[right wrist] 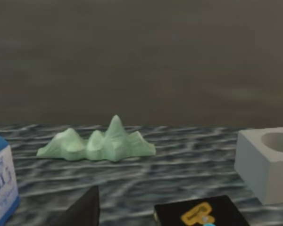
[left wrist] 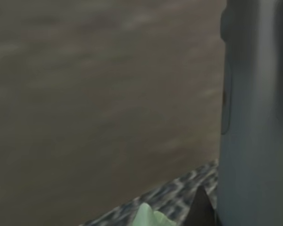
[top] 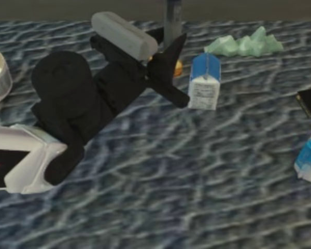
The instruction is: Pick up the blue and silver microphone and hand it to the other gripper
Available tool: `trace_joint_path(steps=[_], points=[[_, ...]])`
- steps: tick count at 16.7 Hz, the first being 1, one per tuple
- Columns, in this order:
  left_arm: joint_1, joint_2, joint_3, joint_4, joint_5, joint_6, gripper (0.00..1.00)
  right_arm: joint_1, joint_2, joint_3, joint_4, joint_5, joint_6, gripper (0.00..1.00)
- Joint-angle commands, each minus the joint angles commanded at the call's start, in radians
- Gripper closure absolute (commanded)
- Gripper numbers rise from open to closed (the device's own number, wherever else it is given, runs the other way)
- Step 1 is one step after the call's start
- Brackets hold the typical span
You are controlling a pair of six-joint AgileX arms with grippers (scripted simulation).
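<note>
Left end effector [top: 168, 65] clamps the upright microphone [top: 172, 21] handle.

I see a blue-and-white carton [top: 204, 81], a pale green lump [top: 243, 45], a grey-silver microphone [top: 172, 22] handle, and a table [top: 171, 181] rippled dark blue and grey.

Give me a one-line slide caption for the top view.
Left gripper holds the grey microphone handle above the table, beside the milk carton.
</note>
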Motion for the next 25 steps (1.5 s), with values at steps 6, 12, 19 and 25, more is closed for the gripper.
trace_joint_path(steps=[6, 12, 19, 25], points=[[0.0, 0.0, 0.0, 0.0, 0.0, 0.0, 1.0, 0.224, 0.341, 0.18, 0.159, 0.039, 0.003, 0.0], [0.0, 0.0, 0.0, 0.0, 0.0, 0.0, 1.0, 0.511, 0.824, 0.449, 0.403, 0.089, 0.02, 0.0], [0.0, 0.0, 0.0, 0.0, 0.0, 0.0, 1.0, 0.723, 1.162, 0.623, 0.558, 0.126, 0.025, 0.0], [0.0, 0.0, 0.0, 0.0, 0.0, 0.0, 1.0, 0.728, 1.177, 0.628, 0.563, 0.126, 0.025, 0.0]])
